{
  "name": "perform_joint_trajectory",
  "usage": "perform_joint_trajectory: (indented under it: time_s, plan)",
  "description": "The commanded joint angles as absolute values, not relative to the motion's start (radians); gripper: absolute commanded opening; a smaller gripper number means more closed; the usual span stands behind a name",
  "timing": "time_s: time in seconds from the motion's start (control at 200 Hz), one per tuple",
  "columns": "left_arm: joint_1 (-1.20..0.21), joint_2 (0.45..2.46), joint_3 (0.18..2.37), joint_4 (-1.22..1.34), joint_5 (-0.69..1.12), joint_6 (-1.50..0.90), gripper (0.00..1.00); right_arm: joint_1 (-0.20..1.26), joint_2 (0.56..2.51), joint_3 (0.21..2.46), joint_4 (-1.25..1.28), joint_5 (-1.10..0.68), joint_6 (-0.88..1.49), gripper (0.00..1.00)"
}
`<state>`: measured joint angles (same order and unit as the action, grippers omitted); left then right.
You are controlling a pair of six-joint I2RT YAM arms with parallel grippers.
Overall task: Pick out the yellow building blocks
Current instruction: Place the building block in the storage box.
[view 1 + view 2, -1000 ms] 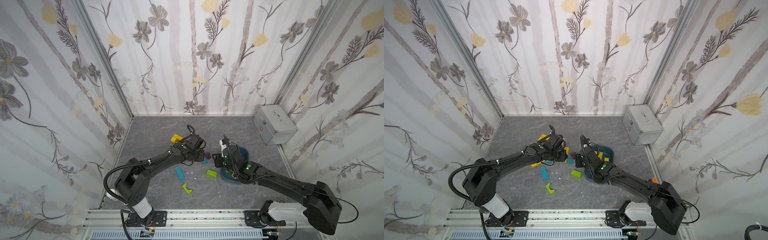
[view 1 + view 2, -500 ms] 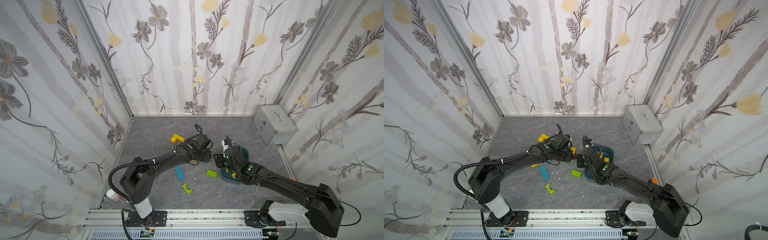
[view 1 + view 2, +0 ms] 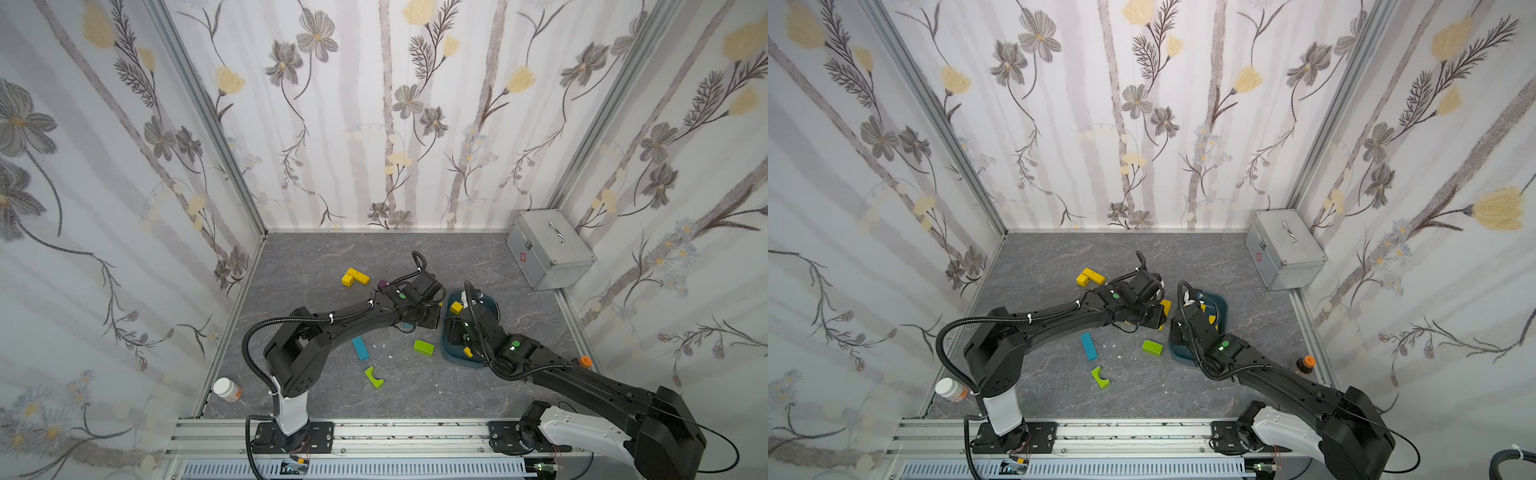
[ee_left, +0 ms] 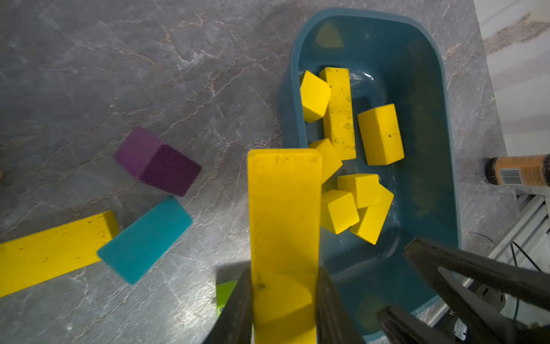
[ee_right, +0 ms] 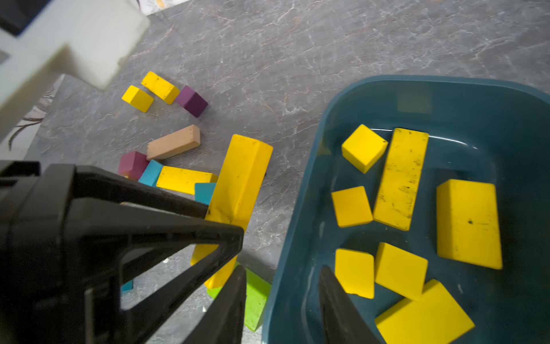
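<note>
The left pincer pinches a long yellow bar, which juts past its tips, seemingly over the bin rim.

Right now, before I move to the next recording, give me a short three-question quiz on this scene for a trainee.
1. True or false: the left gripper is empty.
2. How many yellow blocks lie inside the teal bin? A five, B seven, C ten.
3. Fill in: the right gripper hovers over the bin's rim with its jaws ___.
Key: 1 false, it clamps a long yellow bar. 2 B. 3 open.
</note>
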<state>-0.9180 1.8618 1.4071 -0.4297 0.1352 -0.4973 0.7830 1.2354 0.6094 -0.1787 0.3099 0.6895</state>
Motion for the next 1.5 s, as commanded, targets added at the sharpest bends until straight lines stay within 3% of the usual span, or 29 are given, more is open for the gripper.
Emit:
perform_joint_trajectory:
  time_s: [0.0,0.61,1.099,1.494]
  plan:
    - [-0.932,1.888,1.437,-0.427,0.155,-0.496,0.29,0.747,1.205,0.587,-0.212,0.346,0.726,0.42]
    - [-1.006,2.032,1.585,-0.430,0.191,-0.500,0.31,0.635,0.985,0.452,-0.206,0.326,0.743,0.43]
    - [-1.009,2.092,1.628,-0.405,0.212,-0.511,0.34,0.592,0.953,0.416,-0.220,0.316,0.750,0.44]
    - [-1.009,2.271,1.859,-0.436,0.241,-0.494,0.35,0.574,0.901,0.408,-0.239,0.329,0.749,0.44]
